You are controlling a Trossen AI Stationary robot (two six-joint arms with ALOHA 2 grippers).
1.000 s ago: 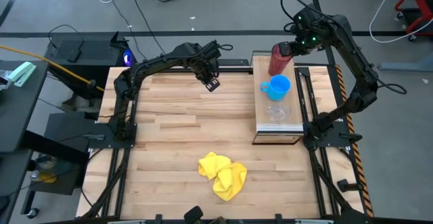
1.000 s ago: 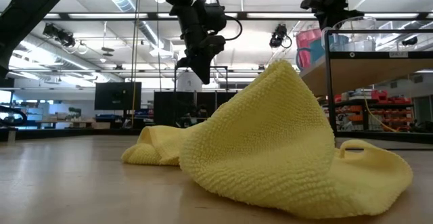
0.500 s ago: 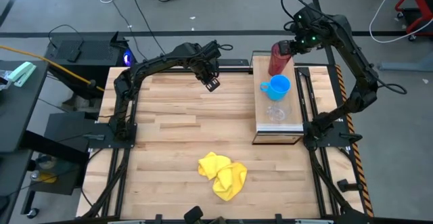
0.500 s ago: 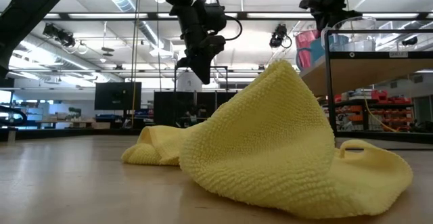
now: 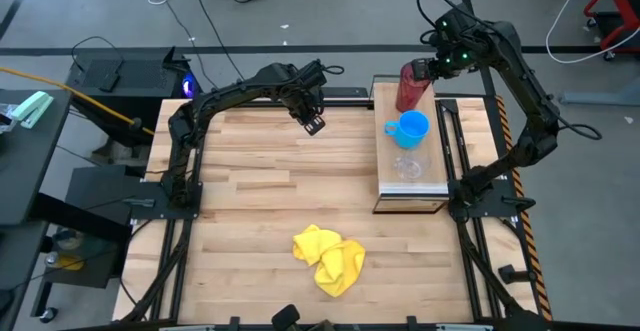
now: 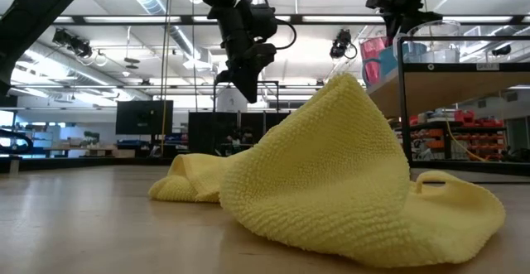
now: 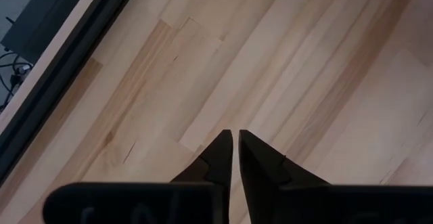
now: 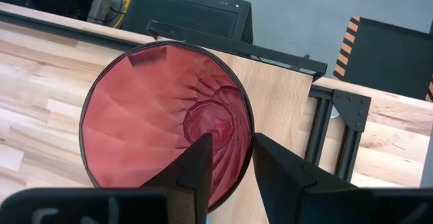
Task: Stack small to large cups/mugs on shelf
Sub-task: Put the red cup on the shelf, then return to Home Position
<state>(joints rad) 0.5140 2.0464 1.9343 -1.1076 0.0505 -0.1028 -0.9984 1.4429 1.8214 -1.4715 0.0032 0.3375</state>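
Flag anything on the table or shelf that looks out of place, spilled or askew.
Only the yellow cloth stands out: it lies crumpled on the tabletop, apart from the shelf. The red tumbler, blue mug and clear cup stand upright in a row. No spill shows.

The tabletop is seen as pale, matt wood laid in strips (grain plainly visible), and the shelf as smoother light wood. The yellow cloth shows a rough, looped pile. The red tumbler appears as glossy, faceted translucent plastic.
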